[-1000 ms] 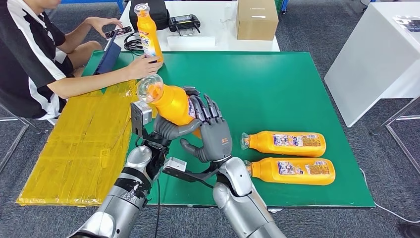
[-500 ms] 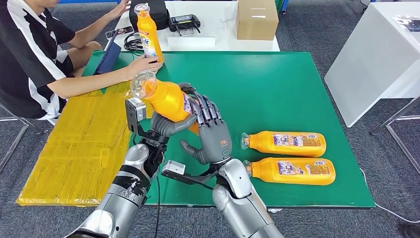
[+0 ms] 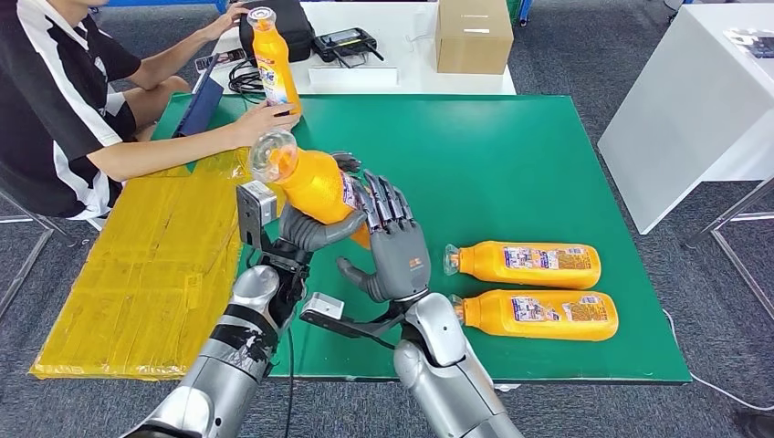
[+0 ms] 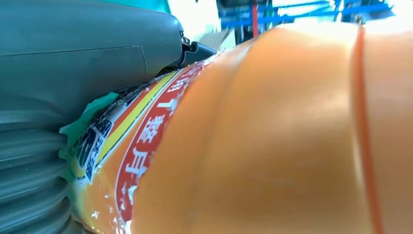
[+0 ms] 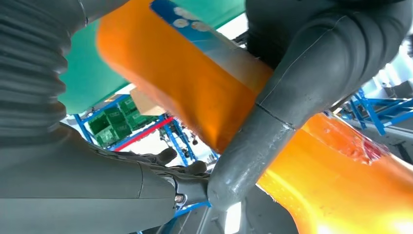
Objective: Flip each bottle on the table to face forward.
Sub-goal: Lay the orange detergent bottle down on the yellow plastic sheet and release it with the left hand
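One orange bottle held tilted, two bottles lying flat

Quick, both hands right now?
Left hand: holding the orange bottle.
Right hand: fingers against the same bottle; grip cannot be told.

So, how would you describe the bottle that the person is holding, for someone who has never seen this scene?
Find the green table and go to its far left corner, by the seated person. There an orange bottle stands under that person's hand. It is the only one upright; the others lie flat or sit in the robot hands.
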